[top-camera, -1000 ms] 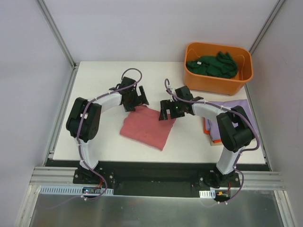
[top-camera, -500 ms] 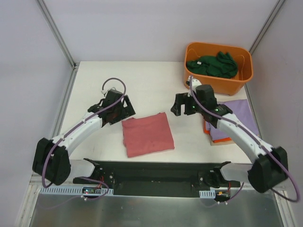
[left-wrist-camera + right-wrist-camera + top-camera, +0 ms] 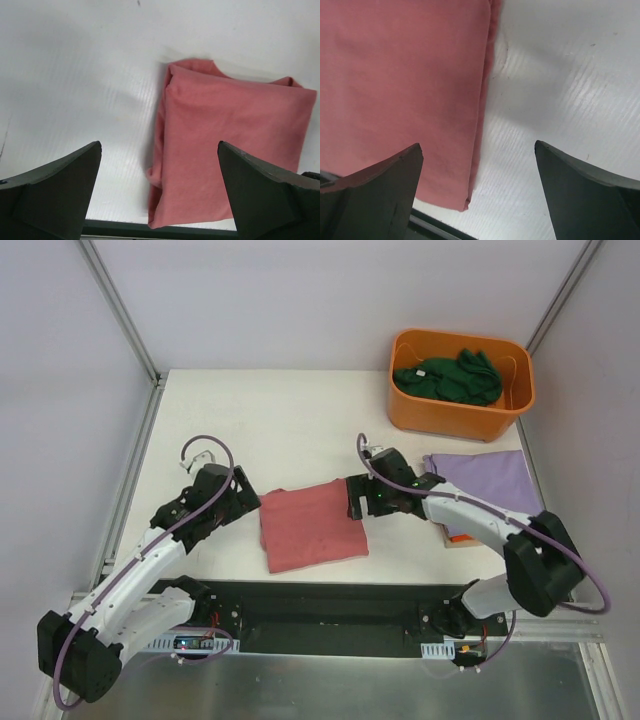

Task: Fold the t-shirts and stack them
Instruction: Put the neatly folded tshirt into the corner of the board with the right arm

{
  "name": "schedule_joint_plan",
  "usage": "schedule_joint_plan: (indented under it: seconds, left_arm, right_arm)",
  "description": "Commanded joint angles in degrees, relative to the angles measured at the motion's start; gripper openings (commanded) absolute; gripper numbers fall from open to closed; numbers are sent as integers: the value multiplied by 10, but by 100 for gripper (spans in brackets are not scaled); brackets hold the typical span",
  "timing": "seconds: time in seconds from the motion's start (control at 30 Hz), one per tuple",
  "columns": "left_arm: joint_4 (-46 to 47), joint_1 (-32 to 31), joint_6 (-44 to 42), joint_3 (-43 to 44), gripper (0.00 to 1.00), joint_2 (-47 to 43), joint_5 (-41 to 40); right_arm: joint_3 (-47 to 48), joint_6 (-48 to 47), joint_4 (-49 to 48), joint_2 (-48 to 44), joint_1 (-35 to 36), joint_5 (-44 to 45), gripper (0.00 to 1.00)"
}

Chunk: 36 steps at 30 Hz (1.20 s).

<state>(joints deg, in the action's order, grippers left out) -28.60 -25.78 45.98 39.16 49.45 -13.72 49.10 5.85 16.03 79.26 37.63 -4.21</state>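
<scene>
The white table (image 3: pixel 300 420) carries the folded pink tee (image 3: pixel 312 525) flat near its front edge, between the two arms. The right gripper (image 3: pixel 358 502), jaws spread wide, hangs over the tee's right-hand edge, which runs straight ahead between its fingers, cloth beneath one finger and bare table beneath the other. The left gripper (image 3: pixel 246 502), also spread and holding nothing, has the tee just ahead of it, so the right arm looks nearer for a pinch, with the purple tee (image 3: pixel 485 478) behind its jaws.

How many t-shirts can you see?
4: pink tee mid-table; purple tee at right; orange tee peeking from under it; green tee in the tub, maybe hiding more.
</scene>
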Motion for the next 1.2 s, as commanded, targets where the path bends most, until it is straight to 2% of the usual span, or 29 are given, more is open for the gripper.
schedule_joint_plan:
  seconds: [0.0,0.13,0.43,0.57,0.67,0.77,0.87,0.97,1.1,1.17]
  left_arm:
    - [-22,4,15,-22,99,-8,-11]
    - [-24,4,8,-19,99,6,-8]
    - [-24,4,5,-20,99,18,-10]
    - [-24,4,6,-23,99,15,-16]
    - [-24,5,6,-22,99,10,-19]
    - [-24,5,7,-25,99,6,-23]
    - [-24,5,6,-27,99,0,-26]
    - [-25,6,6,-30,99,-5,-32]
    - [-28,6,6,-32,99,-12,-39]
    - [-32,9,5,-33,99,-18,-43]
  right_arm:
    - [60,36,23,72,49,125,96]
    - [103,56,35,138,72,158,96]
    - [122,101,37,216,118,167,98]
    - [139,142,89,245,151,231,99]
    - [148,166,120,266,166,259,84]
    - [137,182,111,273,170,256,68]
    - [122,185,88,268,171,245,42]
    - [113,172,66,255,172,253,28]
    - [108,139,59,232,171,289,0]
    - [115,124,83,224,169,321,0]
